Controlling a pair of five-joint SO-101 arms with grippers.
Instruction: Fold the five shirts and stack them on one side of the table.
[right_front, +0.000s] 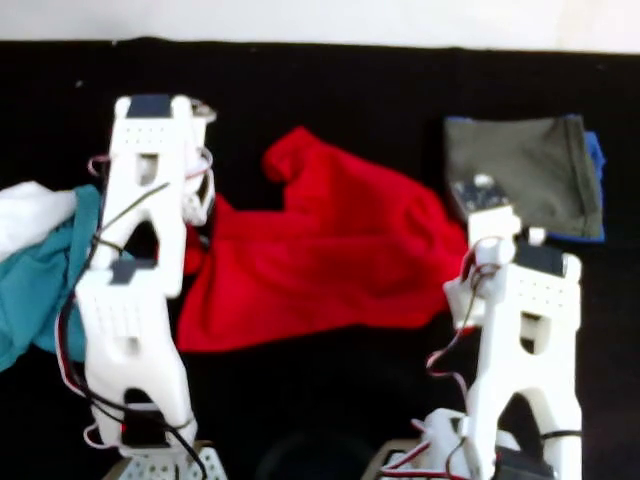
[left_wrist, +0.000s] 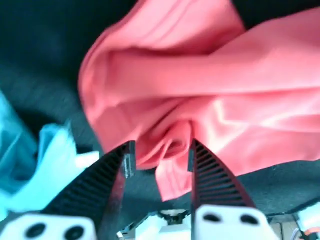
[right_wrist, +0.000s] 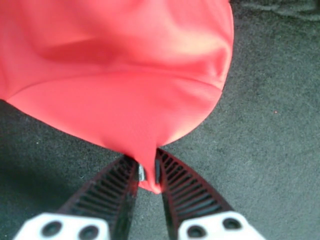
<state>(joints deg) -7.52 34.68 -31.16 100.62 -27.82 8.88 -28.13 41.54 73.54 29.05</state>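
Note:
A crumpled red shirt (right_front: 320, 250) (left_wrist: 200, 75) (right_wrist: 115, 65) lies across the middle of the black table. My left gripper (right_front: 197, 218) (left_wrist: 161, 152) is at the shirt's left edge, and a gathered bunch of red cloth lies between its open fingers. At the shirt's right edge, my right gripper (right_front: 468, 228) (right_wrist: 147, 172) is shut on a narrow tip of the hem. A folded olive shirt (right_front: 525, 170) rests on a folded blue shirt (right_front: 594, 150) at the back right.
A teal shirt (right_front: 40, 280) (left_wrist: 30, 170) and a white shirt (right_front: 30, 215) lie heaped at the left edge beside the left arm. Bare black tabletop (right_front: 330, 390) runs along the front between the two arm bases.

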